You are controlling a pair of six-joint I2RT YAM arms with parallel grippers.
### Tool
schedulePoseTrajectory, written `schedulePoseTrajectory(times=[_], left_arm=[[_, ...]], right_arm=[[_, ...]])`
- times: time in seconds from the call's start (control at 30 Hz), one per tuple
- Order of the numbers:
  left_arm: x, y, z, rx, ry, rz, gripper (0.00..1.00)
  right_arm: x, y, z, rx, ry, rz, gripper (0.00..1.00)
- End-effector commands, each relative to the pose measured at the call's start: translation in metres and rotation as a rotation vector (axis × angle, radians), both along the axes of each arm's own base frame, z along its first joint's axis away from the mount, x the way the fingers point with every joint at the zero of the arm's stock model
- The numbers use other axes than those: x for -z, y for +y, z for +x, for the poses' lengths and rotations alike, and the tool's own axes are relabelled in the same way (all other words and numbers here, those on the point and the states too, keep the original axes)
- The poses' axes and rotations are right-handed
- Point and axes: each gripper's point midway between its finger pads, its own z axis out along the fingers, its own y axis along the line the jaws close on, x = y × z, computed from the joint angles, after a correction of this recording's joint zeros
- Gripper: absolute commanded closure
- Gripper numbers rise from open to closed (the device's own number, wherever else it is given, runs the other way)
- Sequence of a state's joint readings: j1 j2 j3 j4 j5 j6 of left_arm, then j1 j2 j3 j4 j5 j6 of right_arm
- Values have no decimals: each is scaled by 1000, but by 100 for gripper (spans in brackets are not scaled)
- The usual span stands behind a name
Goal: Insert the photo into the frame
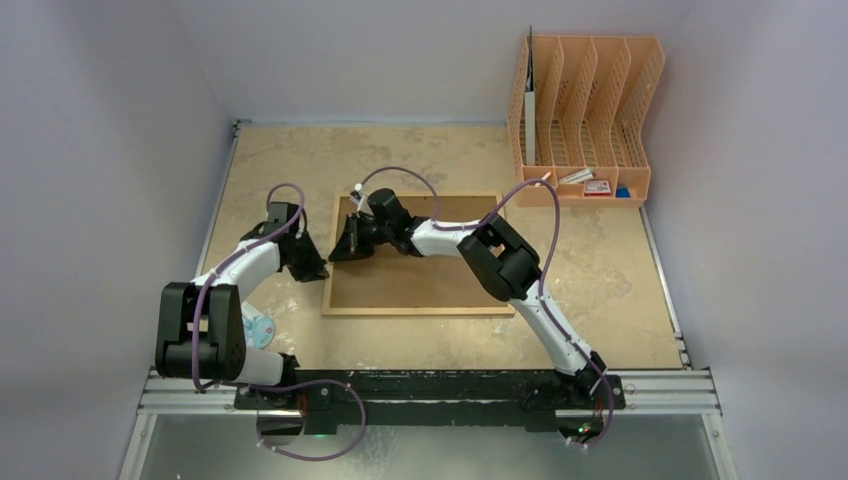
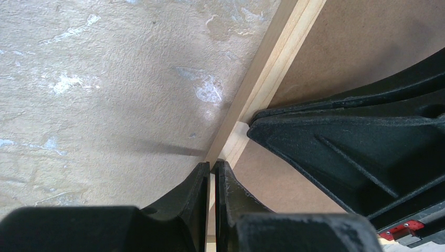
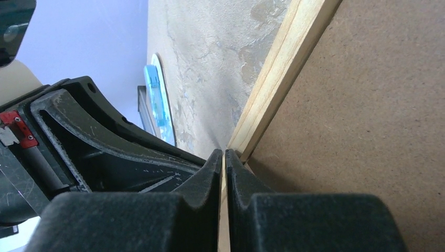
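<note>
The frame (image 1: 425, 285) lies face down on the table with its brown fibreboard back up. Its light-wood border shows in the left wrist view (image 2: 273, 58) and in the right wrist view (image 3: 294, 58). The photo is not in view. My left gripper (image 1: 312, 266) is shut, with its tips (image 2: 211, 165) at the outer side of the frame's left border. My right gripper (image 1: 346, 246) is shut, with its tips (image 3: 224, 152) over the same border where wood meets fibreboard. The two grippers stand close together, almost touching.
An orange plastic file organiser (image 1: 585, 110) stands at the back right, with small items (image 1: 597, 186) at its front. A round pale-blue object (image 1: 258, 328) lies on the table near the left arm. Grey walls close in the table on three sides.
</note>
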State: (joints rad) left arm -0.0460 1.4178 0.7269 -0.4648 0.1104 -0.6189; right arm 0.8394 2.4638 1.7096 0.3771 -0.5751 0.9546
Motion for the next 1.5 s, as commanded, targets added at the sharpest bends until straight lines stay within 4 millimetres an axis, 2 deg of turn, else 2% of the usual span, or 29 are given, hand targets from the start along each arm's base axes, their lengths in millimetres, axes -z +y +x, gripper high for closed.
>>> schedulePoseTrajectory(times=[0.0, 0.3, 0.73, 0.97, 1.13, 1.27, 1.47], left_arm=[[24, 5, -16, -9, 77, 28, 91], [27, 4, -18, -10, 90, 24, 91], [28, 4, -18, -11, 93, 25, 92], [23, 2, -14, -6, 77, 11, 90], [9, 0, -2, -18, 17, -17, 84], [-9, 3, 19, -31, -65, -21, 76], [-29, 5, 63, -24, -179, -41, 67]], right_arm=[[40, -20, -11, 9, 49, -170, 91], [46, -30, -19, 8, 81, -202, 92], [58, -35, -8, 47, 68, -247, 92], [17, -27, 8, 86, -2, -176, 84], [-38, -29, 31, 150, -85, -74, 72], [-68, -30, 49, 175, -140, -3, 70], [-81, -30, 68, 164, -168, 44, 70]])
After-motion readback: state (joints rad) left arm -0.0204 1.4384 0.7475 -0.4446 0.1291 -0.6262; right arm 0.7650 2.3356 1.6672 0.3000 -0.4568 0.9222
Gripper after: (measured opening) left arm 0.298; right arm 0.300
